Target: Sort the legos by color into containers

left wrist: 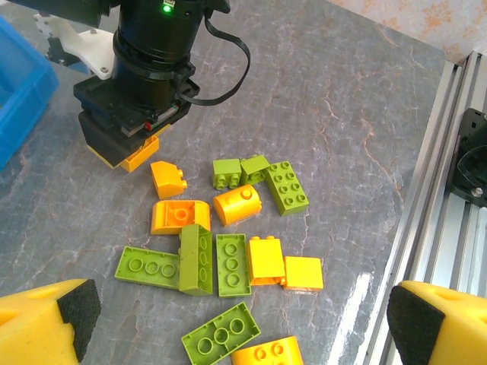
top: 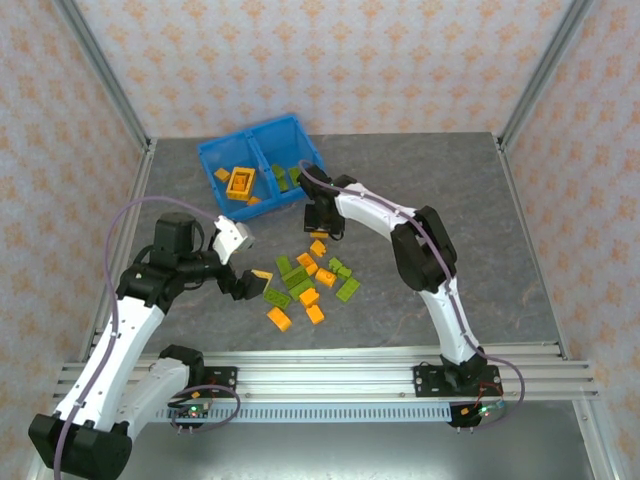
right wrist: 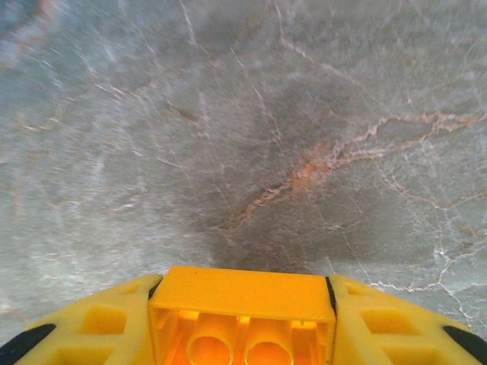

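Grey marbled counter (top: 450, 200), boxed in by patterned walls. A blue bin (top: 207, 165) was noted at the far left, well apart from the loose pile of legos (top: 310, 285) at mid-counter.

Right gripper (right wrist: 242, 319): jaws were seen closed against the two side walls of an orange brick (right wrist: 242, 293), at the pile's far edge and low over the counter. Whether it had been lifted could not be told. Left gripper (left wrist: 243, 319): jaws were held wide apart above the left side of the pile, with nothing between them.

Handling, as judged: the bricks were taken to be light, rigid and hard, with smooth, rather slippery walls, and not fragile. Grip is best taken on two flat parallel side walls. Studs, sloped faces and rounded tops would be poor seats for the pads.

Count, loose on the counter:
- orange, seven, the clamped one included
- green, seven

Count, in the bin:
- left compartment: an orange frame (top: 240, 182) and about two smaller orange pieces
- right compartment: two or three green pieces, too small to be fixed exactly
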`<state>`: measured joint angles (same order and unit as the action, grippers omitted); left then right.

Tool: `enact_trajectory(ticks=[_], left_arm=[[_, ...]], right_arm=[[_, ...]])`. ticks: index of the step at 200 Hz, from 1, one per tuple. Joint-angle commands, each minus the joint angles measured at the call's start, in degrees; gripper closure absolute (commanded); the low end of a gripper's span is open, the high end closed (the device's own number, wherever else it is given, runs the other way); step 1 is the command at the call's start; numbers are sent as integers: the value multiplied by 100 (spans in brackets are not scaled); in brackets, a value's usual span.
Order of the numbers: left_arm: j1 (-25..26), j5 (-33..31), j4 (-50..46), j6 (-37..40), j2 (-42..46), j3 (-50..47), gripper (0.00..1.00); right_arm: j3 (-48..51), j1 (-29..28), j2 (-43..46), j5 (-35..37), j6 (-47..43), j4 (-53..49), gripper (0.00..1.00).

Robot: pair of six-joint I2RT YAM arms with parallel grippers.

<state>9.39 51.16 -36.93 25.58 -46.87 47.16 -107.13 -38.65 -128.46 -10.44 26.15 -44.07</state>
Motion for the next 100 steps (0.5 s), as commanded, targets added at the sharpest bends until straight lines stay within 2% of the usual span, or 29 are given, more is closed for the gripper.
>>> enact_trajectory(ticks=[1, 23, 44, 77, 100], left_arm=[[39, -95, 466, -28, 278, -145, 0], [37, -394, 665, -114, 464, -248, 0], [45, -783, 761, -209, 612, -335, 0], [44, -1228, 818, -282, 830, -431, 0], [44, -1326, 849, -299, 937, -491, 0]], right_arm=[[-470, -28, 732, 192, -2, 184, 64], [-1016, -19, 590, 474, 46, 371, 63], [-1869, 65, 37, 705, 248, 420, 62], [-3657, 226, -1234, 538, 766, 251, 63], [-4263, 227, -1815, 344, 959, 495, 63]])
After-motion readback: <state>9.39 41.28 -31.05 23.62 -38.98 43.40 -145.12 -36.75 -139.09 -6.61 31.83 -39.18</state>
